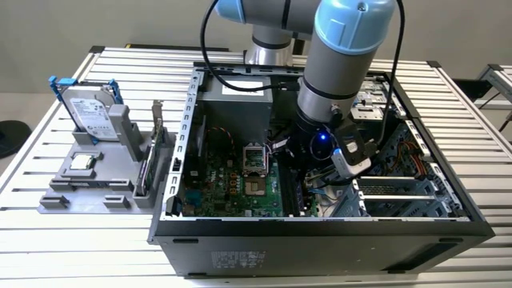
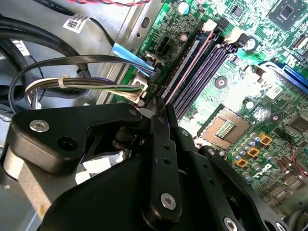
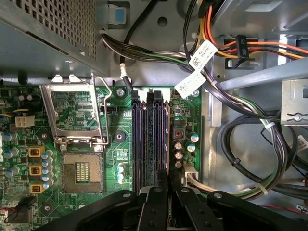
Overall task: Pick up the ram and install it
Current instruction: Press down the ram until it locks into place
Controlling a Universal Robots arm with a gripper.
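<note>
Exterior view: the arm (image 1: 340,66) reaches into the case (image 1: 320,240) beside the socket (image 1: 254,187). In both wrist views the gripper (image 2: 161,108) (image 3: 166,185) appears closed on the ram (image 2: 187,67) (image 3: 166,139), which stands edge-on in the slot farthest from the socket. It looks light, stiff and fragile, best pinched by its bare edges.

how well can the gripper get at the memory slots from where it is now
Probably well. In the first wrist view the gripper sits right at one end of the memory slots, which look empty, and the cables run beside them, not across.
</note>
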